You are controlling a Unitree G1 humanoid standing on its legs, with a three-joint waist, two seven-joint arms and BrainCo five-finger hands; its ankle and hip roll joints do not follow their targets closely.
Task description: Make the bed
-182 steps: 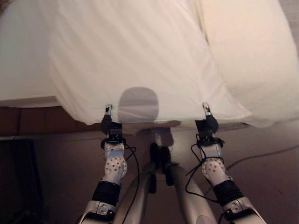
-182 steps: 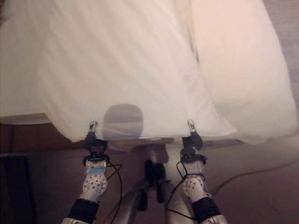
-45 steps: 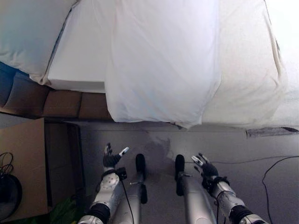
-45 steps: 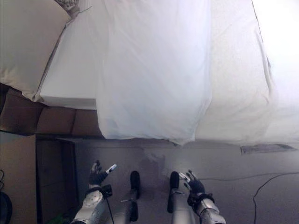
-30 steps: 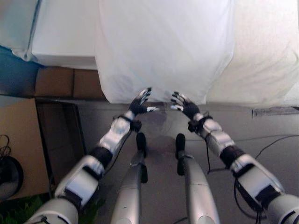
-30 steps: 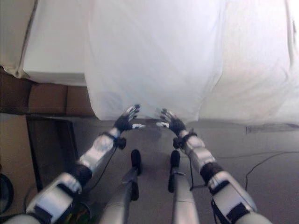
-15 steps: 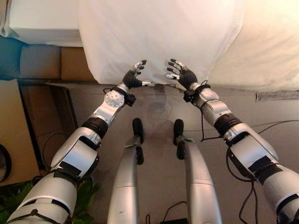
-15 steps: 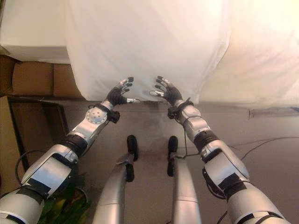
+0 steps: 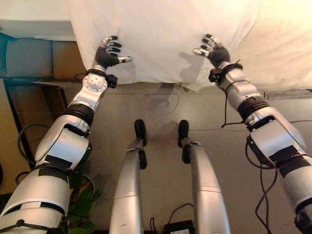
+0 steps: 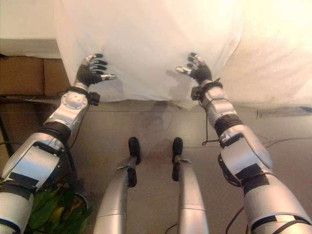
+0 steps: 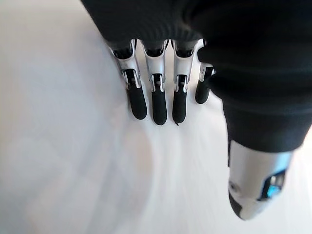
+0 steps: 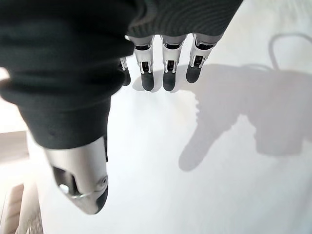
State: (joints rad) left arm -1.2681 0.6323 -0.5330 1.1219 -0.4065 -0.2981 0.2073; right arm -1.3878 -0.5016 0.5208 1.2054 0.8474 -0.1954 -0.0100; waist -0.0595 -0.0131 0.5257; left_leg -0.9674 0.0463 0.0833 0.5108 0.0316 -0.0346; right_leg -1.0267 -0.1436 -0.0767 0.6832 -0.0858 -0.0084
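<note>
Nearest you lies the grey floor (image 9: 161, 122), and at its left edge a green leafy plant (image 10: 53, 212) shows low beside your left arm. Beyond the floor runs the brown side panel of the bed base (image 9: 29, 58), which you see to the left under the bedding.

Your left hand (image 9: 106, 52) is raised over the hanging near edge of the white sheet (image 9: 161, 34), near that sheet's left side. Its fingers (image 11: 157, 105) are spread apart and only lightly bent, with the thumb standing off to the side; the left wrist view shows the dark tips over the white cloth, with nothing clamped between them. You cannot tell from the views whether the tips touch the cloth.

Your right hand (image 9: 214, 49) is held at about the same height, well apart from the left, over the sheet's right part near its lower edge. Its fingers (image 12: 168, 78) are likewise apart and slack, thumb out to the side, holding nothing; the hand's shadow falls on the sheet just beside it.

The sheet drapes over the near edge of the bed and hangs down toward the floor between your two hands. To the right of it lies a cream duvet (image 9: 287, 44), partly tucked under the sheet's right edge. Farther left, the white mattress edge (image 9: 34, 22) sits above the brown base.
</note>
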